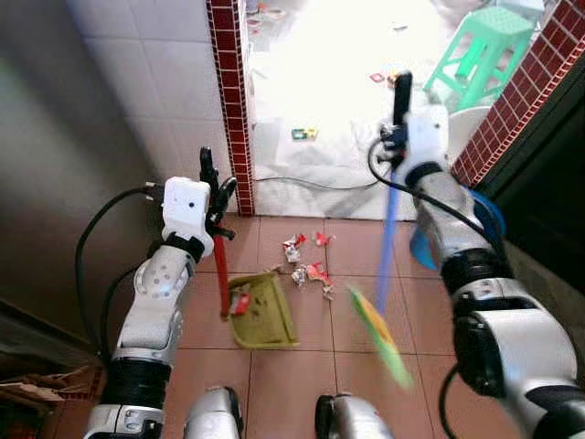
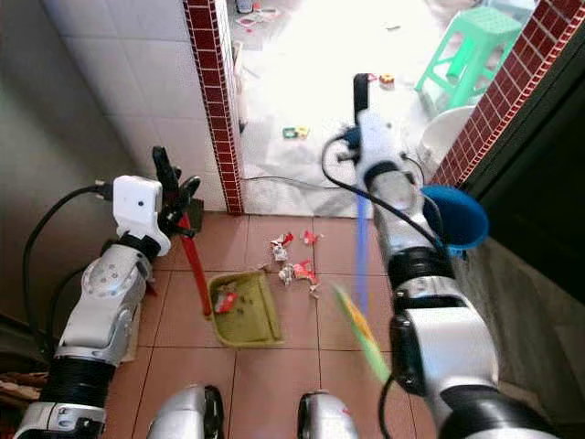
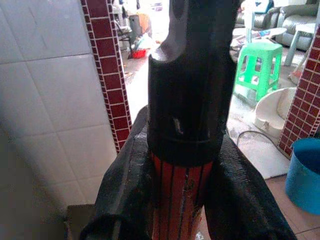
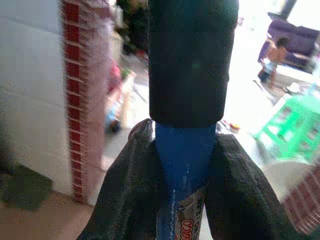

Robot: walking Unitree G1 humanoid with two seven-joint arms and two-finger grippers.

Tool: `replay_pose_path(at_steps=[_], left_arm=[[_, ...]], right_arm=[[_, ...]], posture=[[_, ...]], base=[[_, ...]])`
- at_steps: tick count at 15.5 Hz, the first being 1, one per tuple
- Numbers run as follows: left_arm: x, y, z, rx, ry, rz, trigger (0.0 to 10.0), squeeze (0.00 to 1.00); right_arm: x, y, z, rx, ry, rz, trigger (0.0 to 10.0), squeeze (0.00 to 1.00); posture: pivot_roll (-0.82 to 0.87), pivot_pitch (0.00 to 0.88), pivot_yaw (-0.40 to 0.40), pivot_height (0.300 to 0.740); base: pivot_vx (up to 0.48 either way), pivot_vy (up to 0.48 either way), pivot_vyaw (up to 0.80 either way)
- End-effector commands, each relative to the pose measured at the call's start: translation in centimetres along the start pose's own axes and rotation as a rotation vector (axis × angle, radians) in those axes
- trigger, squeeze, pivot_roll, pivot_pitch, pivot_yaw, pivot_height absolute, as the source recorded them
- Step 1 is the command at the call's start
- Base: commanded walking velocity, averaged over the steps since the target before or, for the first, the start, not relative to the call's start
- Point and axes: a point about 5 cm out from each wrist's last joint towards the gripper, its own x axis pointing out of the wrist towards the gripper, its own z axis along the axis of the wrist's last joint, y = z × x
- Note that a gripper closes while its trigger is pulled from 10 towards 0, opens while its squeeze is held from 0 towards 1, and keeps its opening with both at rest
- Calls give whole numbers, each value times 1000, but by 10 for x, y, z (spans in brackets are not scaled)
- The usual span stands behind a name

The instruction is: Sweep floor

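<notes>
Terracotta floor tiles meet a white-tiled wall with a red brick edge. The left gripper pinches the red handle of a green dustpan on the floor. The right gripper clamps a blue broom. Litter lies just beyond the dustpan; a green stool stands in the bright room.

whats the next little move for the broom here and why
Probably draw the broom left across the tile toward the dustpan. Red and white scraps lie just off the pan's open edge, the right tool grips the blue handle, and the left tool steadies the pan by its red handle.
</notes>
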Motion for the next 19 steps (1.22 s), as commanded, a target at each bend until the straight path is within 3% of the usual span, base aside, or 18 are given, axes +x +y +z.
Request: replay_pose_path(at_steps=[1, 3, 6, 9, 11, 14, 16, 19], left_arm=[[5, 6, 15, 18, -61, 5, 10000, 0], [3, 11, 14, 22, -58, 22, 10000, 0], [-10, 10, 2, -2, -23, 40, 10000, 0], [-16, 7, -5, -17, -6, 34, 10000, 0], [-13, 8, -4, -24, -7, 36, 10000, 0], [-10, 10, -8, -30, 9, 28, 10000, 0], [-20, 10, -23, -27, 43, 48, 10000, 0], [-36, 12, -31, -35, 67, 83, 10000, 0]], right_arm=[[1, 10, 1, -22, -14, 52, 10000, 0], [1, 22, -3, -19, -14, 79, 10000, 0], [-7, 11, -9, 70, -23, -201, 10000, 0], [-28, -5, -30, 62, 11, -435, 10000, 0], [-33, -6, -32, 163, -42, -426, 10000, 0], [-37, -7, -34, 140, -34, -451, 10000, 0], [-52, -6, -45, 173, -36, -435, 10000, 0], [-63, 2, -56, 145, -5, -362, 10000, 0]], posture=[[-19, 41, 11, 740], [-16, 16, 18, 740], [-13, 2, 5, 740], [-4, 0, 15, 740], [-3, 0, 62, 740], [-21, 0, 83, 740], [-42, 0, 68, 740], [-35, 0, 30, 740]], base=[[0, 0, 0], [0, 0, 0], [0, 0, 0], [0, 0, 0], [0, 0, 0], [0, 0, 0], [0, 0, 0], [0, 0, 0]])
